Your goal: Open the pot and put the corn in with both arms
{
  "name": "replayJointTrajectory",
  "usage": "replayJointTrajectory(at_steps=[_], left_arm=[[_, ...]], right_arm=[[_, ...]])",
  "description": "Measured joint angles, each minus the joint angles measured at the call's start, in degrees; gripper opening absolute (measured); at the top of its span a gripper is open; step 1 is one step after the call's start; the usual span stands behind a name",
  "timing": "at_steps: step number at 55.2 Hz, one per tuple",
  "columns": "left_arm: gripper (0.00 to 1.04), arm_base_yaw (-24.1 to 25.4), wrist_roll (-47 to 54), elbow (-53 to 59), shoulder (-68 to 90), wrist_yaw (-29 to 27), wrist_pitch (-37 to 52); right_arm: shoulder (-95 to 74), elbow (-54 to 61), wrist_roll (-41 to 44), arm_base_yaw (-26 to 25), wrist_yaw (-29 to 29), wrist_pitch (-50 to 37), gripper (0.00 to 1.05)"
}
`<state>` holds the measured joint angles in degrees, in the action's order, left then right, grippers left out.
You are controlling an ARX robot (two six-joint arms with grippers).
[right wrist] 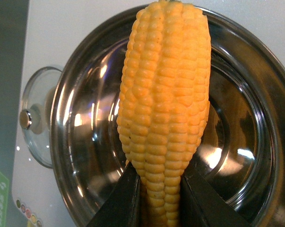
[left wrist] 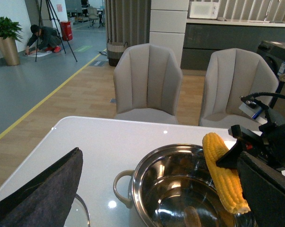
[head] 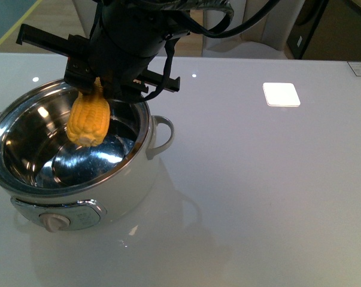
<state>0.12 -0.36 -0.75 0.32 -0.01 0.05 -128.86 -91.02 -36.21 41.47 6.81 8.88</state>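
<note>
The cream-white pot [head: 135, 188] stands open at the table's left, its steel inside bare. My right gripper [head: 97, 89] is shut on the yellow corn [head: 88, 119] and holds it upright over the pot's mouth, thick end down, partly below the rim. In the right wrist view the fingers [right wrist: 125, 198] clamp the corn [right wrist: 166, 109] at its narrow end above the pot [right wrist: 81, 142]. My left gripper [left wrist: 161, 165] is open and empty, near the pot [left wrist: 147, 165] and the corn [left wrist: 222, 175]. It does not show in the front view.
A glass lid with a knob [right wrist: 36, 118] lies on the white table [head: 258, 179] beside the pot; its edge shows in the left wrist view [left wrist: 81, 215]. Two grey chairs [left wrist: 148, 80] stand beyond the table's far edge. The pot's dial [head: 55, 222] faces me.
</note>
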Motion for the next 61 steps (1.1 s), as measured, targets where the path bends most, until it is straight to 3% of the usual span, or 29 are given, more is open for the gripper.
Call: replayJointTrajectory(at_steps=[2,30,39,49,61], left_arm=[[0.98,-0.02,0.00,0.00,0.00,0.00,0.00],[0.98,-0.02,0.00,0.00,0.00,0.00,0.00],[0.98,0.00,0.00,0.00,0.00,0.00,0.00],[0.98,-0.02,0.00,0.00,0.00,0.00,0.00],[0.98,-0.02,0.00,0.00,0.00,0.00,0.00]], right_arm=[[-0.35,-0.20,0.50,0.17,-0.52,0.52,0.16],[4.17,5.20,0.15,-1.62,0.63,-3.23,0.96],[10.69,11.54,-0.50,-4.57,2.34,-7.50,0.96],[24.02,24.50,0.68,-12.09,2.51,-13.16,0.96],[38.62,39.54,10.29,-23.08,-0.83,-14.84,0.96]])
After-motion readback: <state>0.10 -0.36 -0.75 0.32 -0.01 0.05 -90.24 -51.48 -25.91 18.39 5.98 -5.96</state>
